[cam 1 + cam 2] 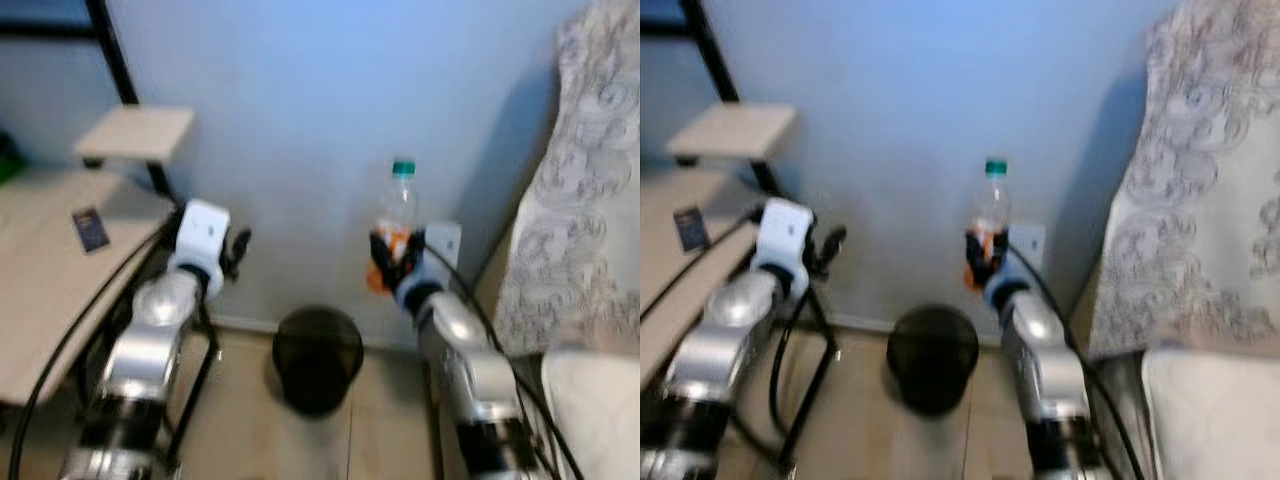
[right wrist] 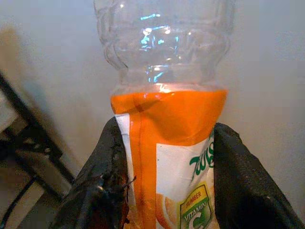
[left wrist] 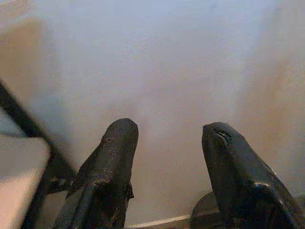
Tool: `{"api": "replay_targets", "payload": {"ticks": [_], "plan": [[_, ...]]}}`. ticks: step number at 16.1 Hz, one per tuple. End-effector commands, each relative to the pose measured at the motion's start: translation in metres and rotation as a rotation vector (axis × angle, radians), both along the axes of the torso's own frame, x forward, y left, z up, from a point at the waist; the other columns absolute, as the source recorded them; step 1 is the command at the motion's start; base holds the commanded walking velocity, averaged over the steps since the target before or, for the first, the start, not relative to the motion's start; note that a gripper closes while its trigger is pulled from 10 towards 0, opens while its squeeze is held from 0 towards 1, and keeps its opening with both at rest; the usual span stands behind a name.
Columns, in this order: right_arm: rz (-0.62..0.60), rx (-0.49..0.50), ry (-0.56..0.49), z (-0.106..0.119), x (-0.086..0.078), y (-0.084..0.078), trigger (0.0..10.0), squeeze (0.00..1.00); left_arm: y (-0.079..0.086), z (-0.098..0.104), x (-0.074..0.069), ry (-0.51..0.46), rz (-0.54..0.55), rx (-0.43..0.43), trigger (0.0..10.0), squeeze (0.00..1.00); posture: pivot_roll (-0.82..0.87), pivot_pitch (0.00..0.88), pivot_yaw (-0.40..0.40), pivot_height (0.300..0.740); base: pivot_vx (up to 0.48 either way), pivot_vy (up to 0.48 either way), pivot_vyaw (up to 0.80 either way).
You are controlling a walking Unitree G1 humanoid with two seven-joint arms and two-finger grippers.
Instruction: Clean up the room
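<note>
1. Before us stands a pale blue wall (image 1: pixel 300 120), with a patterned curtain (image 1: pixel 580 180) hanging at our right.
2. A wooden desk (image 1: pixel 40 290) on a black frame sits at our left, a small dark card (image 1: pixel 90 229) lying on it.
3. A black waste bin (image 1: pixel 318 358) rests on the floor by the wall, between our arms.
4. Our right gripper (image 1: pixel 395 262) is clamped around a clear plastic bottle (image 1: pixel 398 205) with an orange label, held upright to the right of the bin.
5. Our left gripper (image 3: pixel 167 167) is raised near the desk, fingers spread, holding nothing.
</note>
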State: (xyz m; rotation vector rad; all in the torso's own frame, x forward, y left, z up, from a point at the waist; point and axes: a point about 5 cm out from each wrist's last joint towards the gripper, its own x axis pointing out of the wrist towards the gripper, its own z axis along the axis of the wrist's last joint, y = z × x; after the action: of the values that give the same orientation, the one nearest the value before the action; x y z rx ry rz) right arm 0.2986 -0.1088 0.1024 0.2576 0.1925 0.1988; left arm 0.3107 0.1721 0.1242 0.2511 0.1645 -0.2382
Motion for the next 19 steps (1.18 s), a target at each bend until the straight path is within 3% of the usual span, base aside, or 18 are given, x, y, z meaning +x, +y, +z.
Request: {"api": "replay_targets", "payload": {"ticks": [1, 19], "plan": [[-0.019, -0.003, -0.012, 0.0025, 0.0011, -0.0053, 10.0, 0.0, -0.0065, 0.0047, 0.0015, -0.018, -0.024, -0.003, 10.0, 0.0, -0.01, 0.0, 0.004, 0.74, 0.334, 0.0, 0.0], [-0.019, -0.016, -0.005, -0.002, -0.0041, -0.0095, 10.0, 0.0, -0.0126, 0.0, -0.0052, -0.005, -0.054, 0.0, 10.0, 0.0, -0.01, 0.0, 0.004, 0.74, 0.338, 0.0, 0.0]]}}
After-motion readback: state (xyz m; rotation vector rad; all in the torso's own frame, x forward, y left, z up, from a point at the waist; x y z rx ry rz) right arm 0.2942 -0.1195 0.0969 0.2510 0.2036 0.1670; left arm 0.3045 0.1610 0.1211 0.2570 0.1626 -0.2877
